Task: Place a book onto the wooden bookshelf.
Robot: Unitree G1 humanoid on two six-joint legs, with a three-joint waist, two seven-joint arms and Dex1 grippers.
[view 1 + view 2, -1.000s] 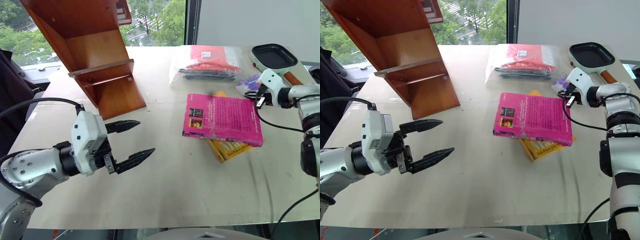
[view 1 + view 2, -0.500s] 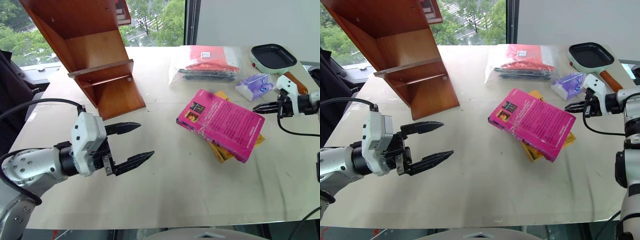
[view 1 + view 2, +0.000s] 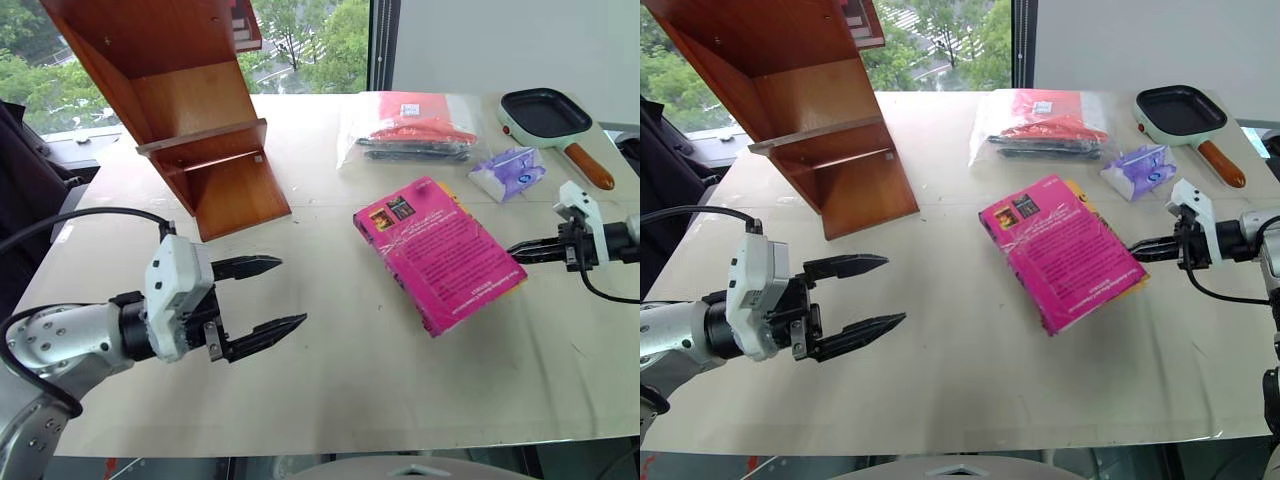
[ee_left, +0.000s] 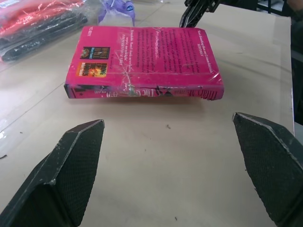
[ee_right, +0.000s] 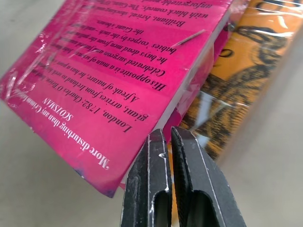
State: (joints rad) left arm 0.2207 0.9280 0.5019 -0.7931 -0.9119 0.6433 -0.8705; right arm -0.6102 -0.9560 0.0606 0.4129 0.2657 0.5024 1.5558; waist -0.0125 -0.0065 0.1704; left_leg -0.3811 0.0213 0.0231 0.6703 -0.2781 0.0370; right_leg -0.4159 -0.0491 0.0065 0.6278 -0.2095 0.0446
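Observation:
The magenta-pink book (image 3: 440, 252) lies flat at the table's middle right, back cover up, resting on a yellow book (image 5: 246, 71) that it mostly covers. My right gripper (image 3: 513, 250) is shut with nothing in it, and its tips sit at the pink book's right edge (image 5: 163, 135). My left gripper (image 3: 291, 292) hovers open over bare table at the near left, pointing at the book's spine (image 4: 147, 90) with a wide gap between them. The wooden bookshelf (image 3: 190, 110) stands at the far left, tilted, with its flat shelves showing.
A clear plastic bag (image 3: 410, 128) holding red and black items lies behind the books. A purple packet (image 3: 510, 170) and a small black frying pan (image 3: 548, 112) sit at the far right. The table's front edge (image 3: 330, 448) runs well clear of the left gripper.
My right gripper has swept toward the table's front edge along the right side, and the pink book has swung round with it and now covers most of the yellow book. The left gripper has stayed put.

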